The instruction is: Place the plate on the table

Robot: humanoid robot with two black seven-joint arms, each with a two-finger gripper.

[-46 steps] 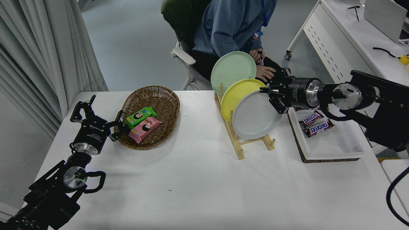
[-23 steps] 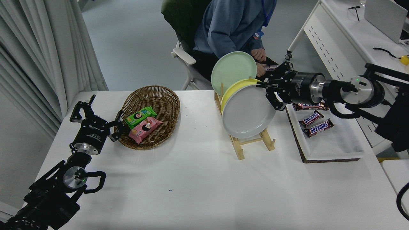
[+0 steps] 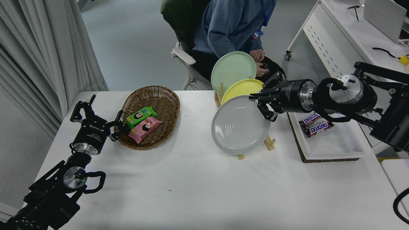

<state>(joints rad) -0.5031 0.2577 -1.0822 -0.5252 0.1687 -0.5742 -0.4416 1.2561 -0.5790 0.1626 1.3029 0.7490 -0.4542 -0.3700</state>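
My right gripper comes in from the right and is shut on the upper right rim of the pale grey plate. The plate is lifted out of the wooden rack, tilted with its face up, in front of the rack and above the white table. A yellow plate and a pale green plate stand upright in the rack behind it. My left gripper is parked at the lower left, open and empty.
A wicker basket with two snack packs sits left of the rack. A white tray with Snickers bars lies at the right. A person in a blue top sits at the far side, hands behind the plates.
My right gripper has lifted the grey plate out of the rack and carried it left and forward, tilting it flatter. The yellow plate now shows behind it. The left arm has not moved.
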